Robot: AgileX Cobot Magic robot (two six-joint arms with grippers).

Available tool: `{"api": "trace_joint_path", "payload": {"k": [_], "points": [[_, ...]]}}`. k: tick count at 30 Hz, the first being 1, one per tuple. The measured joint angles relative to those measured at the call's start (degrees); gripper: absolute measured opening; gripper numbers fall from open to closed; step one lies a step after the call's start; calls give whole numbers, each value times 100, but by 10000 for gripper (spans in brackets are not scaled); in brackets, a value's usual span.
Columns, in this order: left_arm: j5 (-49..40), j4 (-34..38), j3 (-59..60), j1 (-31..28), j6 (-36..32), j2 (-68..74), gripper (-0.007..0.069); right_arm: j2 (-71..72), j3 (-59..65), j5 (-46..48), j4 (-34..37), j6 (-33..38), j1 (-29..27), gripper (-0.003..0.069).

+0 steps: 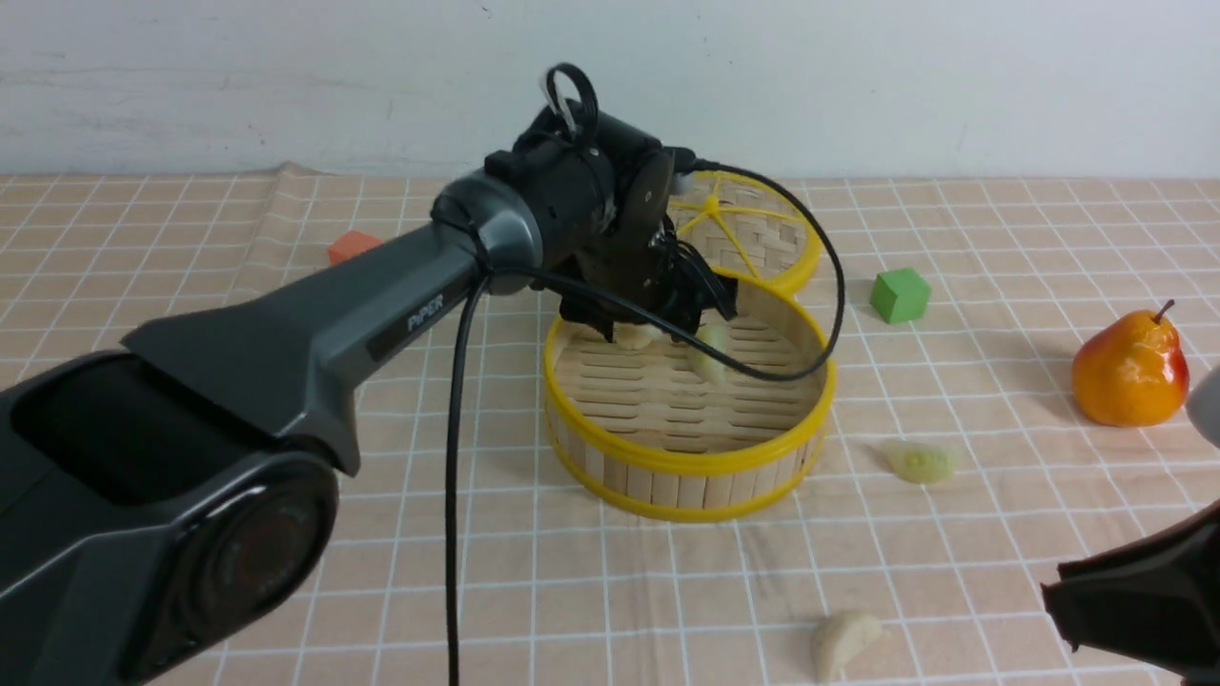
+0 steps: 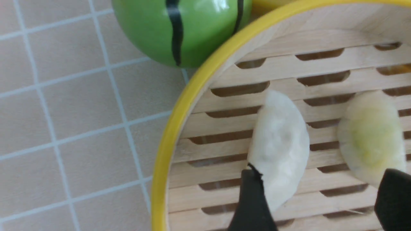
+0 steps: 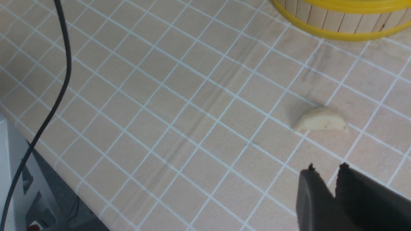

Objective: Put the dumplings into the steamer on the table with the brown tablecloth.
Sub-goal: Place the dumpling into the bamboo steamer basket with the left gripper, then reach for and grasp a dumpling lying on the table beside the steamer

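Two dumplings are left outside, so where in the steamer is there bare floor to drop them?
Bare: the near half of the steamer, between its near rim and the dumplings. Crowded: the far side, with white dumpling, green dumpling and left gripper above.

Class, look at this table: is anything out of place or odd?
The green dumpling beside the steamer and the white dumpling nearer the camera lie on the tablecloth, not inside. Nothing looks damaged.

We see bright, even light; at the front view's right the pear (image 1: pixel 1129 367) casts a soft shadow; the green ball (image 2: pixel 179 29) glares.
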State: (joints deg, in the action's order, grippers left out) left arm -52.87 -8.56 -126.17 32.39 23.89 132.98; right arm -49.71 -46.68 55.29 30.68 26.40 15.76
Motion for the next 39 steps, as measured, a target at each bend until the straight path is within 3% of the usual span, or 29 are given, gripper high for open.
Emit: {"api": "trace_joint_path", "payload": {"k": [6, 8, 9, 11, 16, 22, 25, 28, 29, 30, 31, 34, 36, 39], "points": [[-467, 7, 0, -20, -112, -967, 433, -93, -99, 274, -206, -324, 26, 107], [-694, 51, -6, -20, -296, -1434, 371, -256, -214, 354, -374, -464, 183, 73], [-917, 116, -18, -20, -446, -1857, 295, -446, -319, 405, -559, -571, 425, 25], [-1148, 196, -24, -20, -579, -2227, 217, -711, -458, 421, -802, -711, 787, -9], [-1542, 264, 183, -20, -868, -3399, -7, -1635, -835, 414, -1594, -1444, 1684, -17], [-1664, 124, 1038, -20, -1021, -4689, -14, -2628, -960, 62, -1912, -2599, 1897, 6], [-1696, -26, 1977, -20, -1001, -5589, -14, -3247, -960, -462, -1952, -3214, 1897, 90], [-1682, -45, 3100, -20, -917, -6524, -14, -3626, -960, -912, -1999, -3836, 1852, 238], [-1669, -37, 3248, -20, -905, -6580, -14, -3670, -960, -938, -2004, -3920, 1840, 248], [-1589, 3, 3851, -20, -844, -7002, -14, -3834, -965, -1107, -2074, -4206, 1785, 335], [-1554, 8, 3926, -20, -838, -7052, -14, -3854, -965, -1127, -2097, -4284, 1777, 356], [-1188, 113, 5131, -20, -781, -7924, -14, -4205, -965, -1371, -2322, -4938, 1666, 511], [-967, 169, 5727, -20, -768, -8346, -14, -4429, -971, -1492, -2439, -5291, 1621, 574], [-720, 202, 6363, -20, -768, -8804, -14, -4745, -971, -1711, -2492, -5744, 1584, 608]]}}
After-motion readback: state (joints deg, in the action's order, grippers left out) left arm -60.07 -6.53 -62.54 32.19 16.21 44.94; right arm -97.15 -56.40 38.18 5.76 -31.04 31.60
